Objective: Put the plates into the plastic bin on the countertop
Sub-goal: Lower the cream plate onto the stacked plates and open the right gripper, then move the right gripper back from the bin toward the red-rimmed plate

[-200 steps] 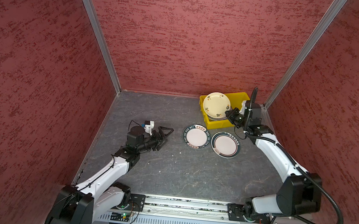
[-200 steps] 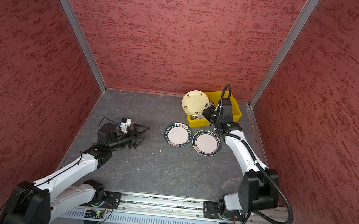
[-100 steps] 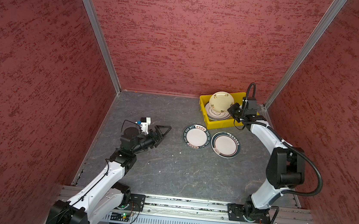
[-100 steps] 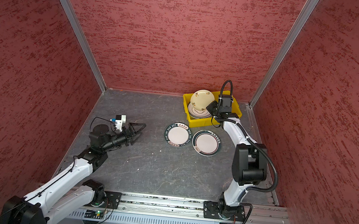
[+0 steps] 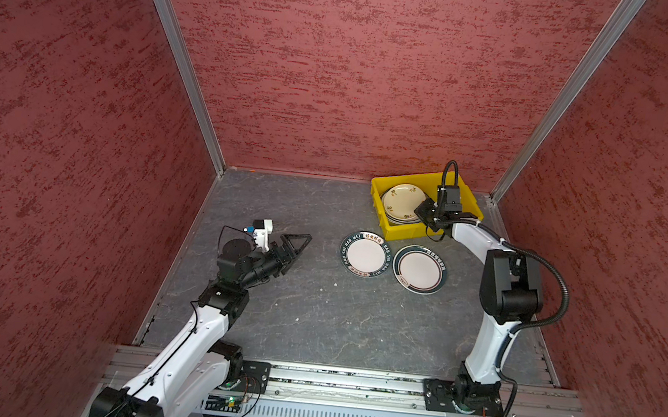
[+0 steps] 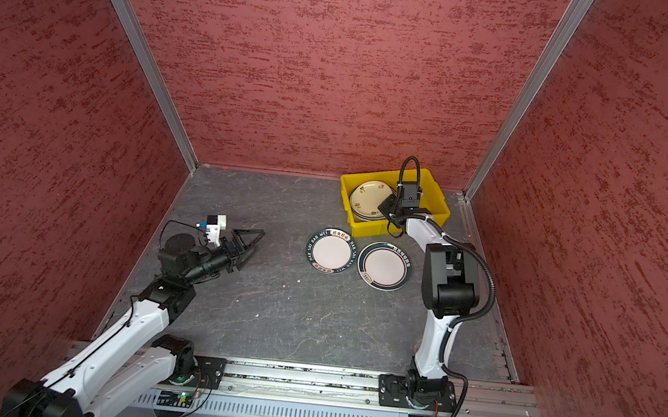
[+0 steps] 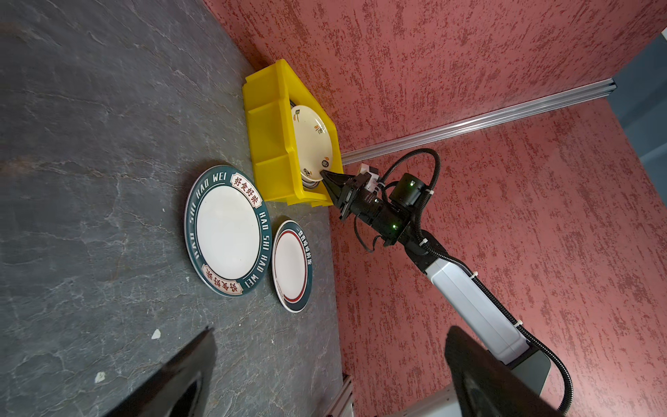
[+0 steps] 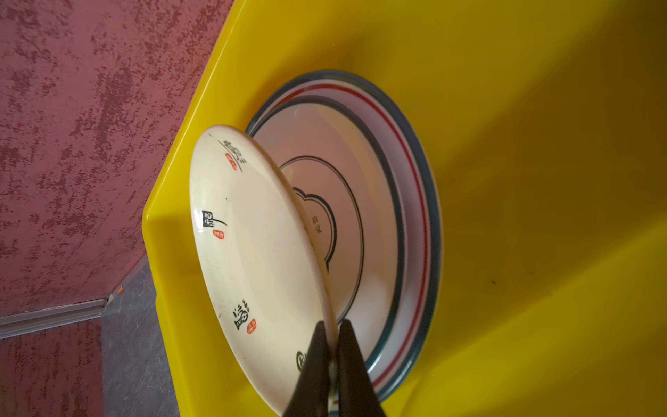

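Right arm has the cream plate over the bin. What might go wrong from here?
1. The right gripper pinches only the rim of the cream plate, tilted above the stacked plates; let go now, it could drop and chip them.
2. The stack fills one end of the yellow bin, so the plate might slide and lean on its side.
3. The lettered plate and red-ringed plate lie flat on the countertop, rim to rim; lifting one may shove the other.

A cream plate [image 5: 402, 201] with small black-and-red prints leaned tilted inside the yellow plastic bin [image 5: 399, 232], over a stack of green-rimmed plates [image 8: 408, 231]. On the grey veined countertop [image 5: 313, 320] just beside the bin, a lettered plate [image 5: 364, 254] and a red-ringed plate [image 5: 420, 269] lay flat, edge to edge.
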